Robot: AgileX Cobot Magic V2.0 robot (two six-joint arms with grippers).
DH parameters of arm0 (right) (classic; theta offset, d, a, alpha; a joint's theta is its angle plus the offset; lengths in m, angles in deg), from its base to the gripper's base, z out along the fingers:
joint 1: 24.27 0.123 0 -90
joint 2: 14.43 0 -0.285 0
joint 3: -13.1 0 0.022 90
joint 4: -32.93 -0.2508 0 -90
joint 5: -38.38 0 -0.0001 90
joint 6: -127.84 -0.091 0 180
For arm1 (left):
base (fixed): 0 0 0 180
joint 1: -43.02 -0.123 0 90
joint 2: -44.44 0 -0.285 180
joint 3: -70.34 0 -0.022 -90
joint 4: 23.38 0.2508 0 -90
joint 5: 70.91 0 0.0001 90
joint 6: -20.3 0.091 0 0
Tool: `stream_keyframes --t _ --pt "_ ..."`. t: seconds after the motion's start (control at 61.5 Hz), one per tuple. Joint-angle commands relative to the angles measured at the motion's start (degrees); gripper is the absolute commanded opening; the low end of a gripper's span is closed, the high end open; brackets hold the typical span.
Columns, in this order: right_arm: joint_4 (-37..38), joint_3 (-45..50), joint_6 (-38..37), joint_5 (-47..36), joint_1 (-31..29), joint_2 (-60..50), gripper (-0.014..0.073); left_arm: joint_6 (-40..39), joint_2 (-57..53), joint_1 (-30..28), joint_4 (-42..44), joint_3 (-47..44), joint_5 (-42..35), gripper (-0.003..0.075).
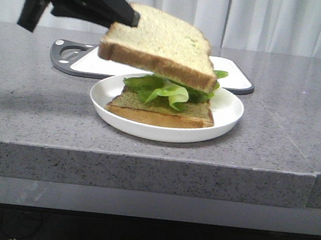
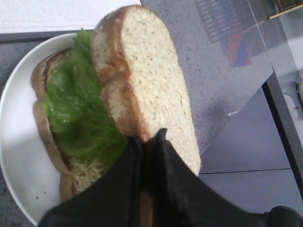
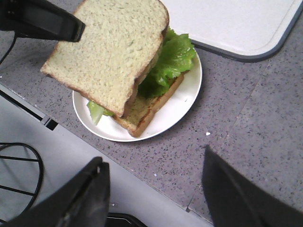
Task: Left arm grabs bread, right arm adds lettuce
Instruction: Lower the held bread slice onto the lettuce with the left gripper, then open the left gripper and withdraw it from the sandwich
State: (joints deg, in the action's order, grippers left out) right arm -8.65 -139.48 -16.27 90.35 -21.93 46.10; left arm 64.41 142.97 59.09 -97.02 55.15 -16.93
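Front view: the black left gripper (image 1: 129,17) is clamping the thick tan bread slice (image 1: 160,45), hanging tilted above the ruffled green lettuce leaf (image 1: 167,90), which is lying on a thinner slice (image 1: 161,111) in the round white plate (image 1: 226,109).

Left wrist view: wedge fingers (image 2: 175,182) are pinching the crust.

Right wrist view: the right gripper (image 3: 154,187) is hanging with fingers wide apart, holding nothing.

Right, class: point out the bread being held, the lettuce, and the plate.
bread (image 1: 163,42), front view, middle of its pale face.
lettuce (image 1: 167,90), front view, middle of the green leaf.
plate (image 1: 231,108), front view, bare white rim.
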Motion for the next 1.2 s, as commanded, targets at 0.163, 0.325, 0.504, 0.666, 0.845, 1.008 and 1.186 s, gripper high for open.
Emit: stream_keyframes --t 0.163,0.325,0.504,0.666,0.845,1.008,1.186 --pt "-1.63 -1.83 0.15 -1.48 -0.38 -0.46 0.0447 0.36 1.63 0.51 -5.07 2.05 1.99 -0.002" --pt "-1.63 -1.83 0.15 -1.16 -0.38 -0.46 0.0447 1.32 1.63 0.51 -4.54 2.05 1.9 0.0098" --pt "-1.57 -1.76 0.15 -0.98 -0.38 -0.46 0.0447 1.32 1.63 0.38 -4.17 2.05 1.9 0.0388" --pt "-1.57 -1.76 0.15 -0.42 -0.38 -0.46 0.0447 0.81 1.42 0.38 -0.94 2.96 1.75 0.0437" --pt "-0.25 -1.76 -0.37 0.03 -0.38 -0.46 0.0447 -4.96 -1.71 0.38 8.43 5.51 1.1 0.0437" --pt "6.04 -2.03 -7.16 0.94 -0.38 -0.51 0.0447 -16.57 -8.22 0.38 27.01 7.26 -1.91 0.0437" --pt "18.0 -3.25 -18.8 3.49 -0.38 -0.56 0.0447 -30.2 -16.63 0.38 47.21 7.26 -2.45 0.0437"
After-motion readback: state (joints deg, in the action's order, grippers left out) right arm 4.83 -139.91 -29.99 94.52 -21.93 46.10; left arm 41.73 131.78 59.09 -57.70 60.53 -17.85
